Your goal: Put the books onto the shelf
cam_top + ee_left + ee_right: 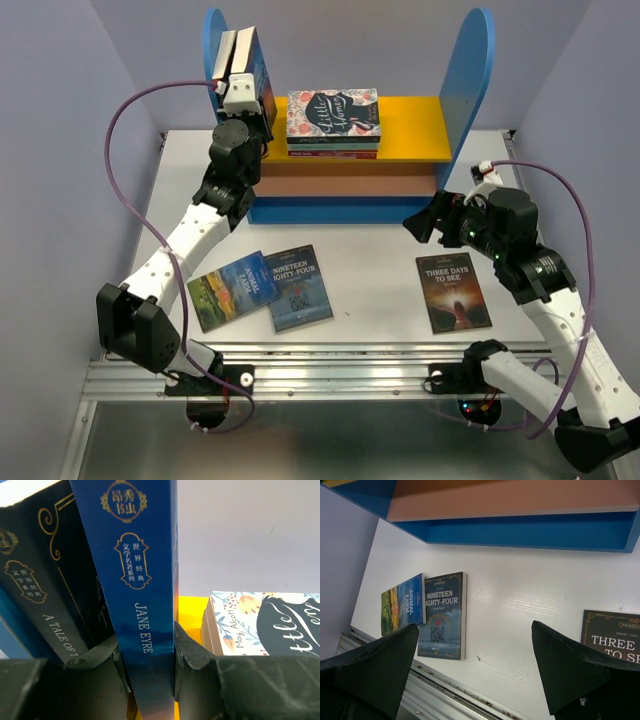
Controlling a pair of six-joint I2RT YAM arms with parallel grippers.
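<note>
Plainly the left hand is clamped narrow on the spine of Jane Eyre, one finger on each cover, low on the book. Jane Eyre stands upright in that grip, its long axis vertical and its spine towards the wrist. It sits at the left end of the shelf, over the yellow upper board.

Just to its left, close alongside, A Tale of Two Cities stands upright too, leaning a little towards the shelf's left side panel. To its right is a gap of bare yellow board, then the Little Women stack lying flat at the middle of the board.

The hand hides the book's lower edge, so I cannot tell whether it rests on the board. My judgement is that the coming move depends on this: Jane Eyre must stay vertical and close to A Tale of Two Cities when the fingers let go, or it may tip into the gap on the right.

The right hand holds nothing, its fingers spread wide. It hangs by the shelf's lower right corner, above the table. Three Days to See lies flat in front of the shelf's right end, just on the near side of this hand and clearly nearer to it than to the left arm. Nineteen Eighty-Four and Animal Farm lie flat, side by side, in front of the shelf's left half, on the left arm's side.
</note>
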